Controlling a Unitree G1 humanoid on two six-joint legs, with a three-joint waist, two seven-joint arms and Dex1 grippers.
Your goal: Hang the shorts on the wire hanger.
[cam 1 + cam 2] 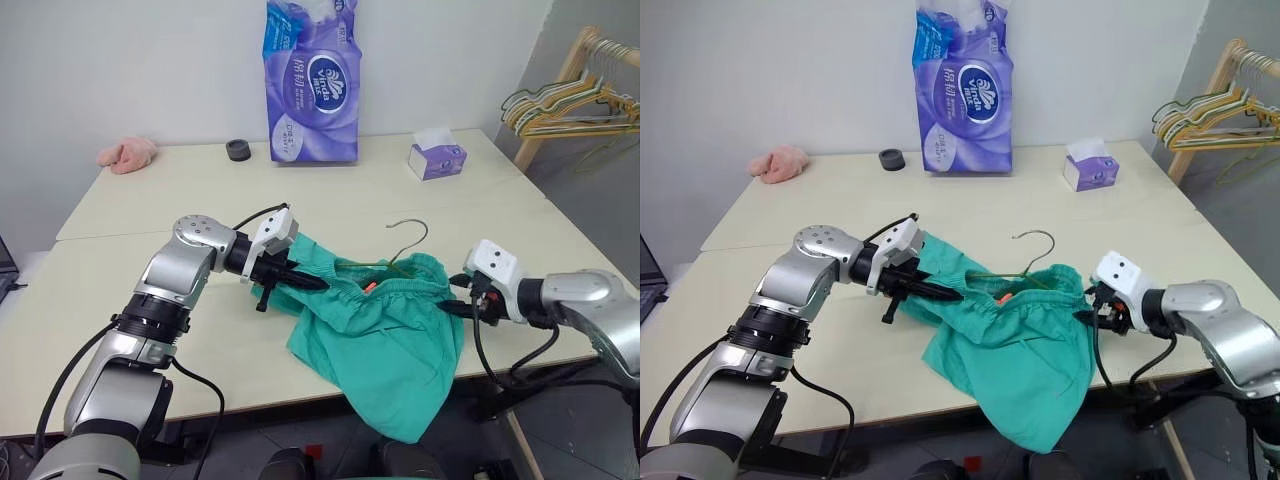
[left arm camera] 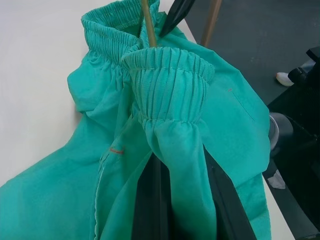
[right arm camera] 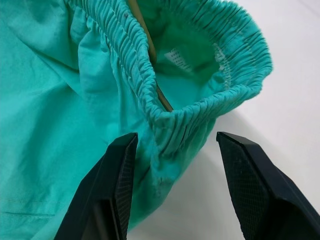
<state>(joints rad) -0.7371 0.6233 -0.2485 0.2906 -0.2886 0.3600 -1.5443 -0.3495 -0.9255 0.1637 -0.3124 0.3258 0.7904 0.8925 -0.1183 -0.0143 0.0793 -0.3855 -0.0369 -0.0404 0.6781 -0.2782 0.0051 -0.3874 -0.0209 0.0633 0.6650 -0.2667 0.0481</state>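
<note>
The shorts (image 1: pixel 385 335) lie at the surface's (image 1: pixel 150 205) near edge, one leg drooping over it, with the wire hanger (image 1: pixel 400 252) threaded into the waistband (only its hook pokes out). The left hand (image 1: pixel 300 281) is clamped on one waistband end, while the right hand (image 3: pixel 175 187) stands open around the other end, gripping nothing. Threading looks mid-way; next, I judge, the right hand must close on that end to stretch the waistband over the hanger.

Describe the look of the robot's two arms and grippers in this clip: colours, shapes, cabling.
Both arms are silver-grey metal with rounded joint housings and ribbed black rings. A white, boxy module sits at each wrist. Loose black cables loop alongside the forearms. The left gripper and right gripper each have two black, tapered fingers; the right's inner pads are finely textured.
</note>
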